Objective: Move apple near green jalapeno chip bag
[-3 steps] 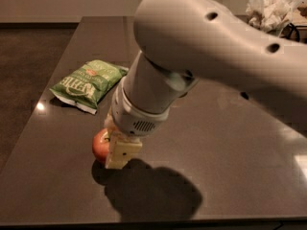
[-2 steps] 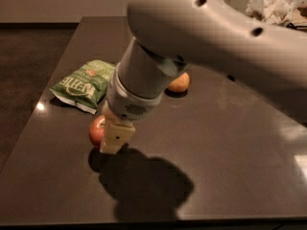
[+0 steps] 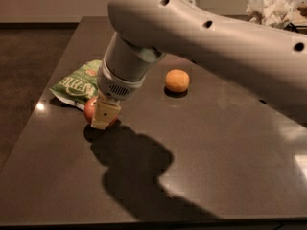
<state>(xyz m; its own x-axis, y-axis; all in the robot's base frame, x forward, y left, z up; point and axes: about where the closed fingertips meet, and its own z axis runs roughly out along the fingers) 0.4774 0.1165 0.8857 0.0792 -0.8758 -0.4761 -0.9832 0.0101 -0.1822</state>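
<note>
The red apple (image 3: 90, 110) is at the left of the dark table, right beside the near edge of the green jalapeno chip bag (image 3: 76, 82), which lies flat. My gripper (image 3: 99, 118) comes down from the big grey arm and is shut on the apple. One cream finger (image 3: 105, 115) covers the apple's right side, and the other finger is hidden behind the fruit. I cannot tell whether the apple touches the bag or rests on the table.
A small plain orange fruit (image 3: 177, 80) sits at the table's middle, right of the arm. Crumpled white paper (image 3: 273, 6) lies at the far right corner. The table's left edge (image 3: 29, 128) runs close to the bag and apple. The arm's shadow falls toward the front.
The gripper has carried the apple back and to the left, from further toward the front edge to right beside the chip bag. The arm has swung back, uncovering the orange fruit.
</note>
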